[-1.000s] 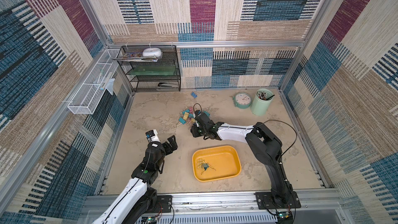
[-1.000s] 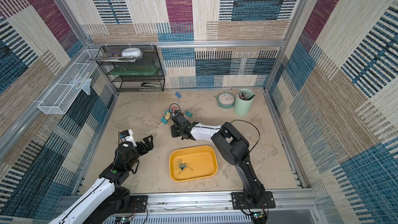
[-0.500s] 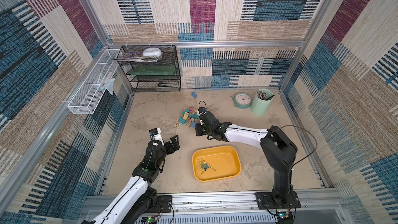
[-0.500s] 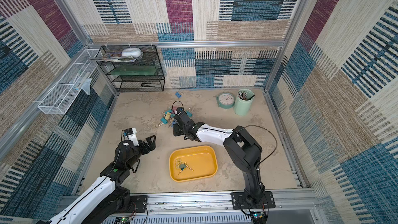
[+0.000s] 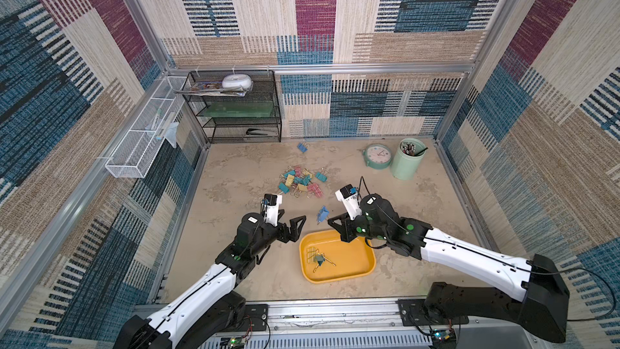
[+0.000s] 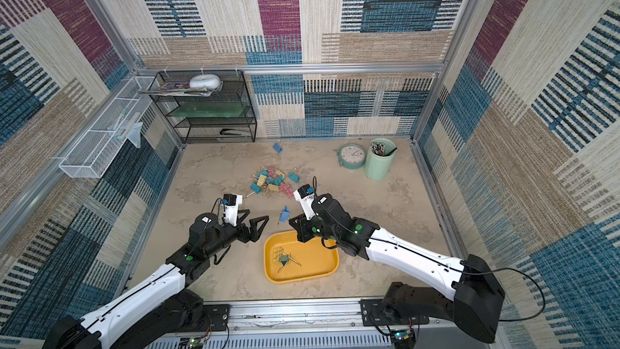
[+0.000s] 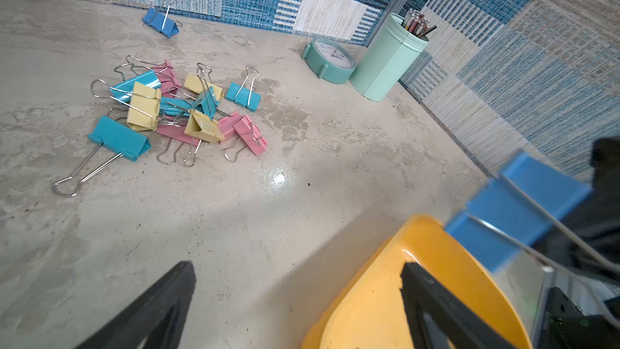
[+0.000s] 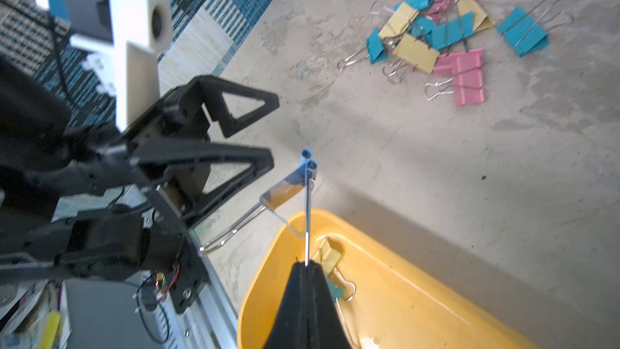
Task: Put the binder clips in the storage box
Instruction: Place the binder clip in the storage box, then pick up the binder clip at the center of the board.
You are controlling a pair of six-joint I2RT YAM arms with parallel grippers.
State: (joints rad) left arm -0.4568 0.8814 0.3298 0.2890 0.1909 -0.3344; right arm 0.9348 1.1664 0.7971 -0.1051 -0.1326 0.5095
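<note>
My right gripper (image 5: pixel 332 222) (image 8: pixel 306 264) is shut on one wire handle of a blue binder clip (image 5: pixel 322 214) (image 8: pixel 306 166). That clip hangs in the air over the far left corner of the yellow storage box (image 5: pixel 367 256) (image 8: pixel 419 300), and the left wrist view shows it too (image 7: pixel 516 209). Two clips (image 5: pixel 318 258) lie inside the box. A pile of pastel binder clips (image 5: pixel 302 181) (image 7: pixel 174 109) lies on the floor further back. A lone blue clip (image 5: pixel 302 146) sits near the back wall. My left gripper (image 5: pixel 292 217) (image 7: pixel 298 266) stands open and empty beside the box's left edge.
A teal clock (image 5: pixel 378 156) and a mint-green pen cup (image 5: pixel 407 159) stand at the back right. A black wire shelf (image 5: pixel 241 109) fills the back left corner. A white mesh basket (image 5: pixel 144 142) hangs on the left wall.
My right arm has pulled back from the pile toward the box, carrying the blue clip. My left gripper has moved a little nearer to the box.
</note>
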